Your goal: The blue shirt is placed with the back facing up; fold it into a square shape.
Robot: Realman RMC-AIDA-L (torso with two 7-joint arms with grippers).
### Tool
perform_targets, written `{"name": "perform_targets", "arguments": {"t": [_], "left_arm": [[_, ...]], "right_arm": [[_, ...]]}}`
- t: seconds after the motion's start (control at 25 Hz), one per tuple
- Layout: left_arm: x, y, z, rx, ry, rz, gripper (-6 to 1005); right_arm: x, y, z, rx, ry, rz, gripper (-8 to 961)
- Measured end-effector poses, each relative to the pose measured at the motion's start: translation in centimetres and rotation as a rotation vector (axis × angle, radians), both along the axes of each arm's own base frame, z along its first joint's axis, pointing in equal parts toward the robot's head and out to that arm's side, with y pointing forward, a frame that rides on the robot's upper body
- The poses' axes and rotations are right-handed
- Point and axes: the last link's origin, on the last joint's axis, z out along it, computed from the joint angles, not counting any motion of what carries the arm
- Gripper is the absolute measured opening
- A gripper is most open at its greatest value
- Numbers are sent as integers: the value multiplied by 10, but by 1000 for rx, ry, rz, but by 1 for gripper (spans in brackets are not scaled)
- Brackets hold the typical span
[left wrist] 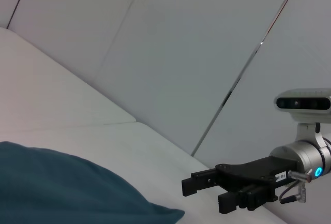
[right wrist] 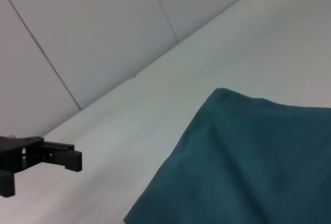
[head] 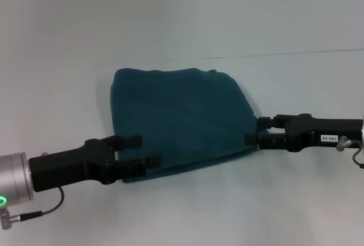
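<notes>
1. White table [head: 187,24] fills the scene, with pale wall panels [left wrist: 181,53] rising behind it in both wrist views.
2. The blue shirt [head: 179,118] lies near the middle of the table as a folded, roughly four-sided bundle, its far edge fairly straight and its near edge slanting up toward the robot's right.
3. The left gripper [head: 142,150] sits at the shirt's near left corner, jaws apart with one finger above the other; the fingertips overlap the cloth's edge in the head view, but they pinch no fabric.
4. The right gripper [head: 253,130] is level at the shirt's right corner, jaws apart, tips just above the cloth's edge.
5. In the left wrist view that right gripper [left wrist: 207,190] hangs spread just past the shirt's pointed corner [left wrist: 168,214], holding nothing.
</notes>
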Motion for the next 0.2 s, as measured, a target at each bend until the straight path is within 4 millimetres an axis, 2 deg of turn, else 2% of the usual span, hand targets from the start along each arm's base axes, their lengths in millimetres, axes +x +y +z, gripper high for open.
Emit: {"name": "perform_targets", "arguments": {"t": [0.2], "left_arm": [[-1, -1, -2, -15, 15, -1, 891]], "right_arm": [[-2, -1, -3, -25, -14, 10, 836]]}}
